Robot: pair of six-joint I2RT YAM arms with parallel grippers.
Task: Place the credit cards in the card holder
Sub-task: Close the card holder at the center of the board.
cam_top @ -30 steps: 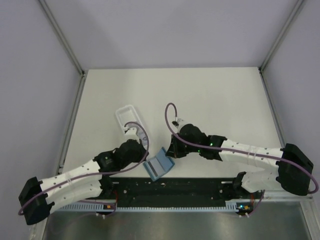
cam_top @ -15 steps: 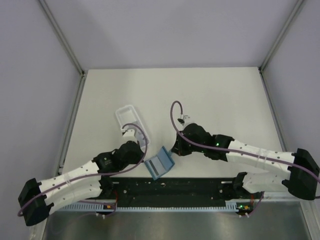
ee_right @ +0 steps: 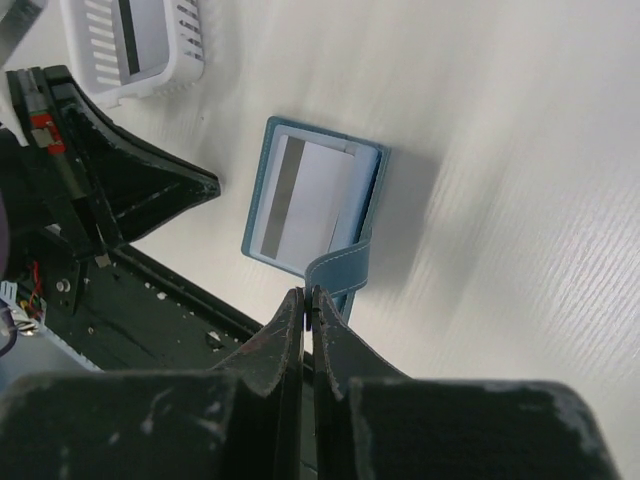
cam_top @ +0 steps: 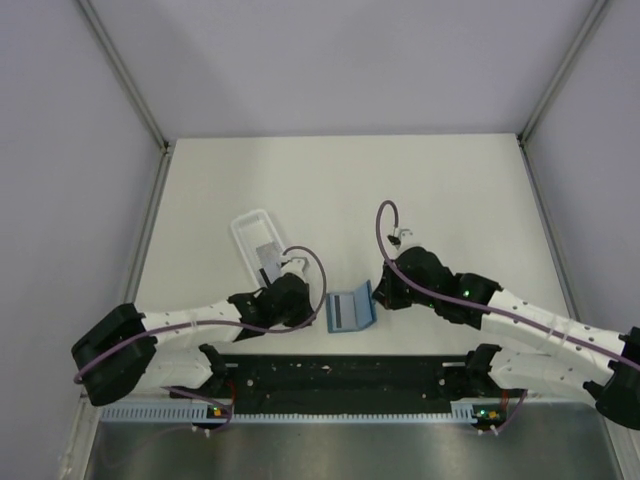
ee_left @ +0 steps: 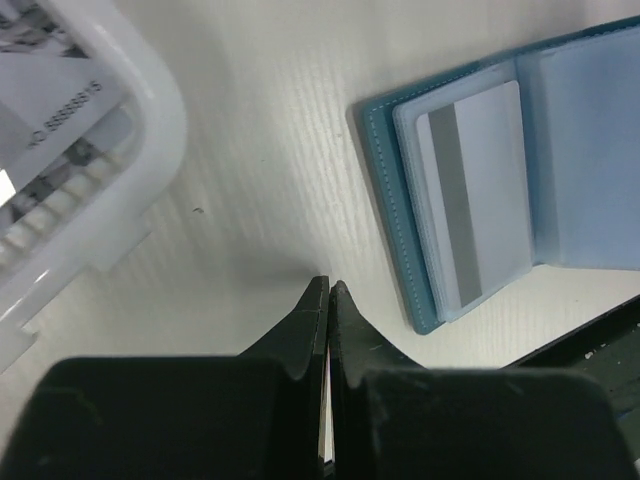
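Observation:
The teal card holder [cam_top: 347,313] lies open on the table near the front edge. In the left wrist view a pale card with a grey stripe [ee_left: 470,200] sits in the card holder's [ee_left: 390,210] clear pocket. My right gripper [ee_right: 308,292] is shut on the card holder's snap tab [ee_right: 338,268] and holds that flap up; in the top view it [cam_top: 376,297] is at the holder's right edge. My left gripper [ee_left: 328,285] is shut with nothing sticking out of it, just left of the holder [cam_top: 312,306]. More cards [cam_top: 268,256] lie in the white tray.
The long white plastic tray [cam_top: 243,228] lies behind and left of the left gripper, and shows in the left wrist view [ee_left: 150,110] and the right wrist view [ee_right: 185,55]. The black base rail [cam_top: 340,380] runs along the front edge, close to the holder.
The card holder has slid right and now lies flatter and squarer to the edge. My right gripper drew back to the right with the tab. My left arm moved slightly right and down.

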